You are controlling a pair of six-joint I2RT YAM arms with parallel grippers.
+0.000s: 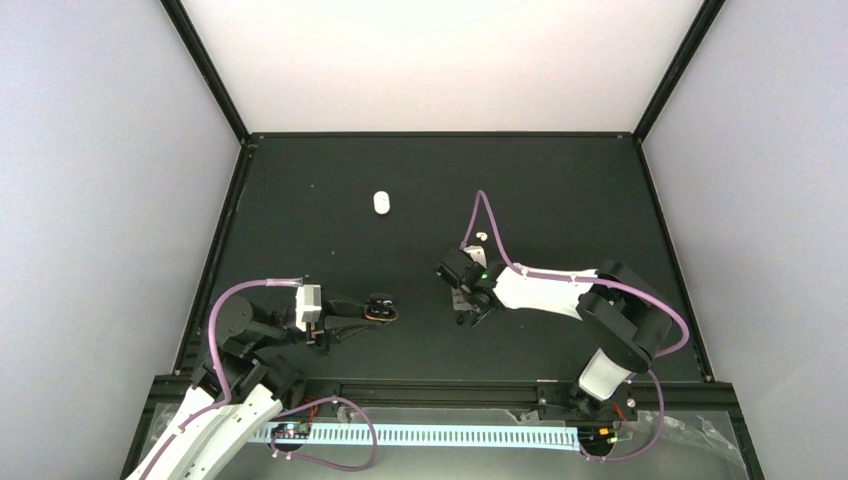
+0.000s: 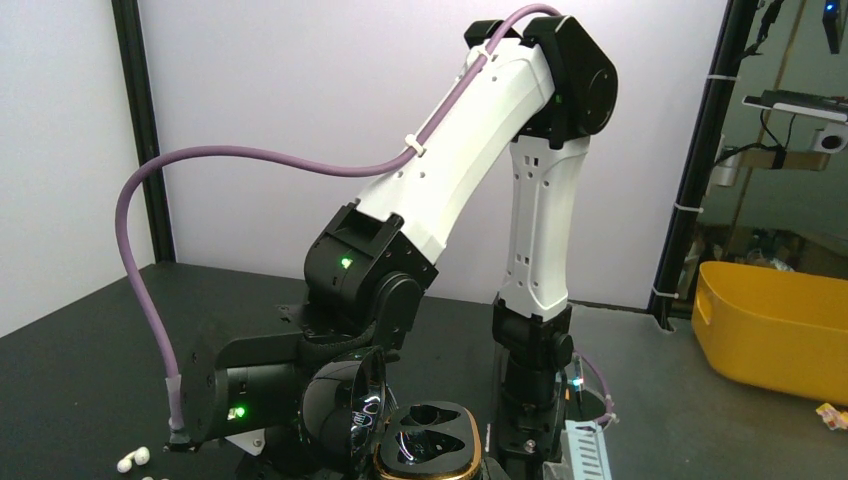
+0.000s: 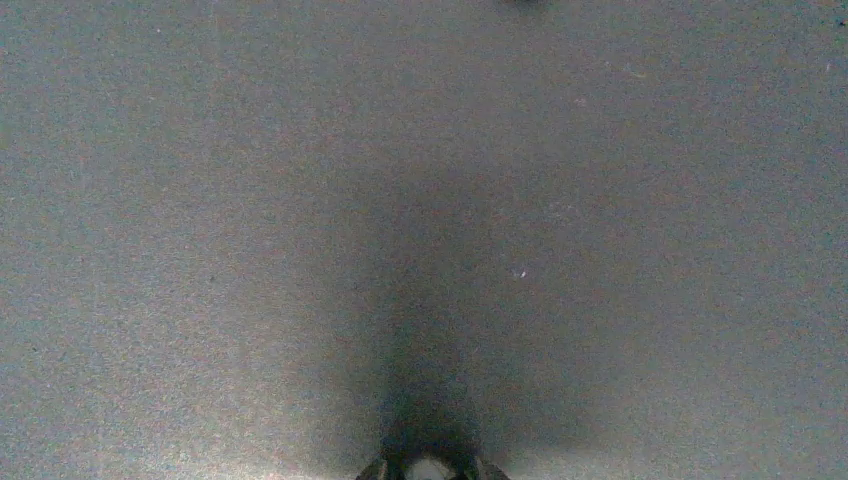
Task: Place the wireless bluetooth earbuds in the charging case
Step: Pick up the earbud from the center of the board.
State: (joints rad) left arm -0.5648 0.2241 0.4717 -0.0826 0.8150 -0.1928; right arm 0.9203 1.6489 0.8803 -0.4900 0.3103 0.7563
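Top view: left end effector is closed on the black charging case at the near-left of the tabletop. Right end effector points down mid-tabletop, jaws hidden under the wrist. White earbuds are a speck just beyond it. White oval item sits farther back, unclear what.

Left wrist: case open, gold rim, cut off at the bottom edge. Wells too dark to read. White earbuds lie on the tabletop bottom-left. Right arm fills the centre, yellow bin at right.

Right wrist: blurred tabletop. Fingertips barely in frame, narrow gap, white blob between them. Can't tell if it's gripped.
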